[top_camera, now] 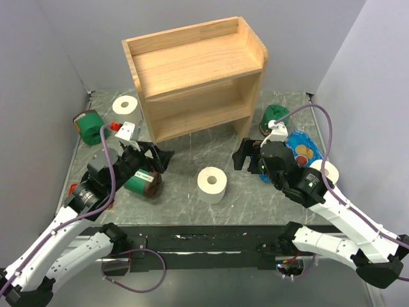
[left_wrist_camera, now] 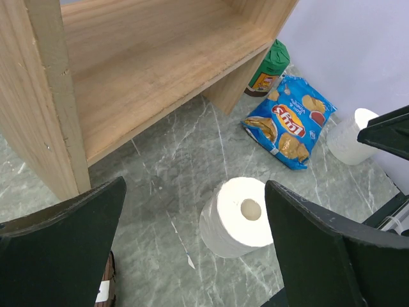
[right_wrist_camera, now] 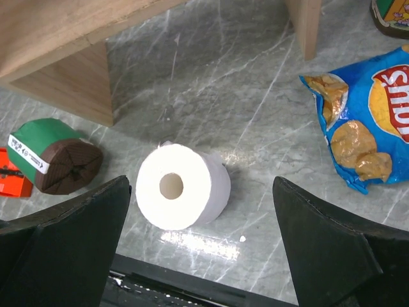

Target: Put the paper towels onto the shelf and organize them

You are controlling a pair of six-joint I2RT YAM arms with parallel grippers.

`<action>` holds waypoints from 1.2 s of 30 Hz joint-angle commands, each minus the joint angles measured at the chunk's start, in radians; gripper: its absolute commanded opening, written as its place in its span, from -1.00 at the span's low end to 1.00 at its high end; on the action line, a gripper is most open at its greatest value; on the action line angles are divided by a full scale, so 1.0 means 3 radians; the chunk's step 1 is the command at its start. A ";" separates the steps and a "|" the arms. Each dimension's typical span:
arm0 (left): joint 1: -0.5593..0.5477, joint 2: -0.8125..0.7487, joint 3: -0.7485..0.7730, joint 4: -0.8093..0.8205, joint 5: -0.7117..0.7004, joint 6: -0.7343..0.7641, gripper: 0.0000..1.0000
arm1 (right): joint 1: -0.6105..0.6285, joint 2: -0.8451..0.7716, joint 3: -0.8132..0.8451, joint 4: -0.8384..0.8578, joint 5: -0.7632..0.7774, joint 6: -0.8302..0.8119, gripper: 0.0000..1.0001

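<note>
- Standing on end on the counter [top_camera: 255, 204]: middle paper towel [top_camera: 212, 184], core hole up, long axis vertical.
- Same pose for the left paper towel [top_camera: 125, 104], just beside the shelf [top_camera: 192, 64], well off to the left of the left fingers [left_wrist_camera: 57, 243].
- Right paper towel [top_camera: 324, 171] partly hidden behind the right arm, past the chip bag [left_wrist_camera: 287, 121]; hard to say much more about it.
- Left fingers spread wide, gripping nothing, with the middle paper towel ahead in the gap, not touching.
- Right fingers [right_wrist_camera: 339, 243] wide apart too, empty. Same roll ahead, nearer the left-hand finger, green package [right_wrist_camera: 54, 157] further left.
</note>
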 commanded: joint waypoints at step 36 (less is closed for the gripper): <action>0.0006 -0.0433 -0.0068 0.0098 -0.0685 0.0075 0.93 | 0.0036 0.1548 0.0040 0.0216 -0.0687 -0.0114 0.62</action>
